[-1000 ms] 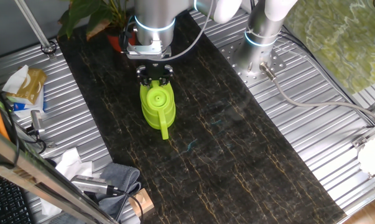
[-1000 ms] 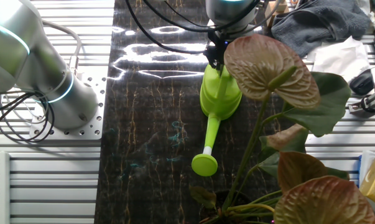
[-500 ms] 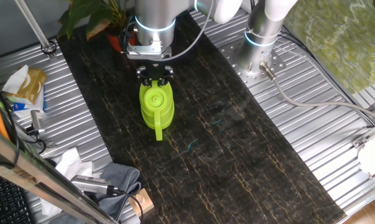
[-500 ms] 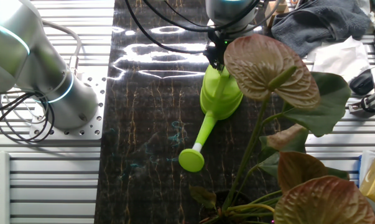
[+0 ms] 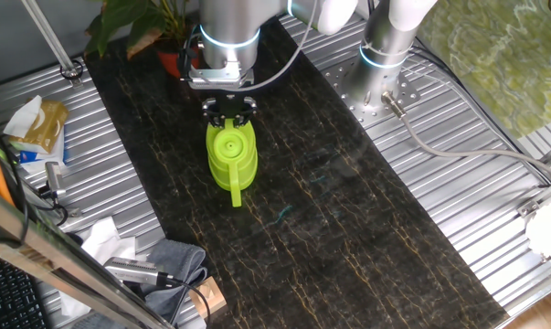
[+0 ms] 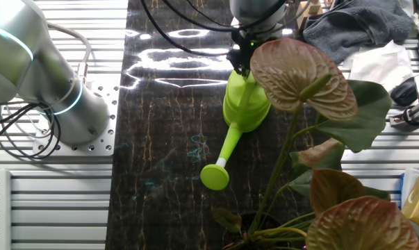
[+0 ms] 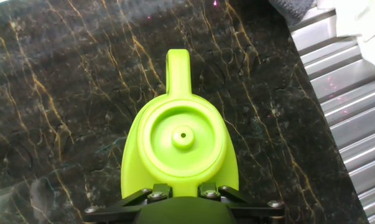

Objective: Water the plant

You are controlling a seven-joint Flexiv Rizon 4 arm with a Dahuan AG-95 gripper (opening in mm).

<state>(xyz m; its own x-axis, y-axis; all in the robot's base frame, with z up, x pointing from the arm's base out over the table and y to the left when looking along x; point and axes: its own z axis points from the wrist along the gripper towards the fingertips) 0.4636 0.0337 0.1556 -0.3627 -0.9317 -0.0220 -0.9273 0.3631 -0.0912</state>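
Carrying is the step you are on. Your tool (image 7: 180, 194) is clamped on the back of the bright green plastic watering can (image 5: 230, 158), above the dark marble desk (image 5: 348, 228). The leafy plant in the small orange-red pot (image 5: 170, 60) stands at the far left corner of the desk. Next, bring the spout over the pot and tip it slowly.

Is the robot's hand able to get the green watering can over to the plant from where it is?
Probably yes. The gripper looks shut on the watering can, and only bare dark table lies between its spout and the plant.
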